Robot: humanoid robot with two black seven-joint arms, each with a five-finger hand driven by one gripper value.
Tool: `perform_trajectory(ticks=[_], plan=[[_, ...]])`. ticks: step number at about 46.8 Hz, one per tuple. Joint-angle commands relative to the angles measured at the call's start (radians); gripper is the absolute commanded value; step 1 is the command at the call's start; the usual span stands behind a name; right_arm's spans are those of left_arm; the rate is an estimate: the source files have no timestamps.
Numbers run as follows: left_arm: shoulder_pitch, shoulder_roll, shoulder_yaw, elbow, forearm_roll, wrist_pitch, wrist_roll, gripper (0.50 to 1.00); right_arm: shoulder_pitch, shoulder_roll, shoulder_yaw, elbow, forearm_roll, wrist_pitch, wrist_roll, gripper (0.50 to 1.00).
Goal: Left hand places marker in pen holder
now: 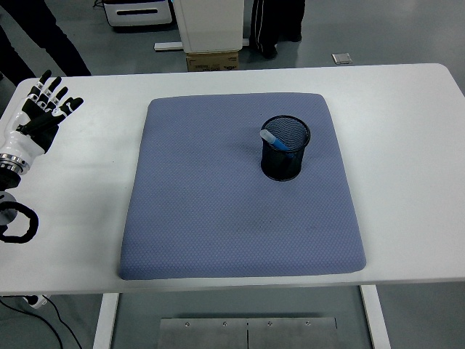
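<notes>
A black mesh pen holder [285, 149] stands upright on the right part of a blue-grey mat [240, 182]. A marker with a blue body and a pale cap [274, 139] leans inside it, the cap against the left rim. My left hand [45, 109] is at the far left edge of the table, well away from the mat, with its fingers spread and holding nothing. The right arm is out of view.
The white table [407, 145] extends around the mat on all sides. Behind the far edge stand a cardboard box [213, 60], a white cabinet base and people's legs [43, 33].
</notes>
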Motion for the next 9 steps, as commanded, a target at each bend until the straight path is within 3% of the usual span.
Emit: perform_trajectory(ticks=[1, 9], plan=[[0.000, -0.001, 0.000, 0.000, 0.000, 0.000, 0.000, 1.000, 0.000, 0.000, 0.000, 0.000, 0.001, 0.000, 0.000, 1.000], [-0.001, -0.005, 0.000, 0.000, 0.001, 0.001, 0.000, 1.000, 0.000, 0.000, 0.000, 0.002, 0.002, 0.003, 0.000, 1.000]])
